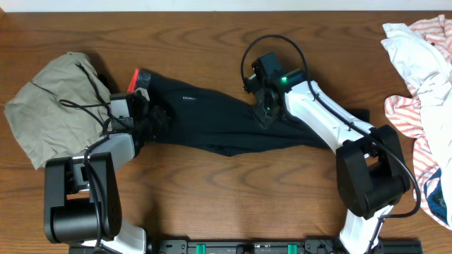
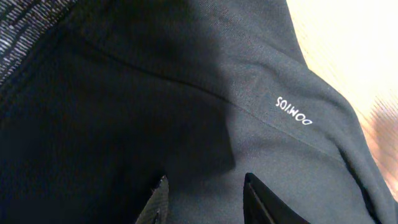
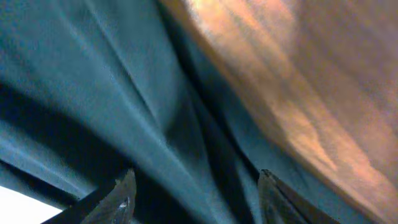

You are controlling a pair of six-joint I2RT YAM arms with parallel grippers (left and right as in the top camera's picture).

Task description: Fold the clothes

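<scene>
Those leggings (image 1: 212,116) look light, floppy and stretchy, so I'd pinch a fold under the spread right hand (image 3: 193,193); can't tell if the left hand (image 2: 205,199) grips anything.

Overhead view bright, even and sharp, with soft shadows on the brown wooden table (image 1: 233,190); left wrist view dim, a heavy shadow across the black stretchy leggings (image 2: 124,137), wood washed out at right; right wrist view blurred, fabric tinted teal, wood glaring.

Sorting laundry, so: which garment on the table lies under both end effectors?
The long black stretchy leggings, stretched across the middle; the crumpled khaki-grey garment sits at the left edge, the white and red-striped garments at the right.
</scene>
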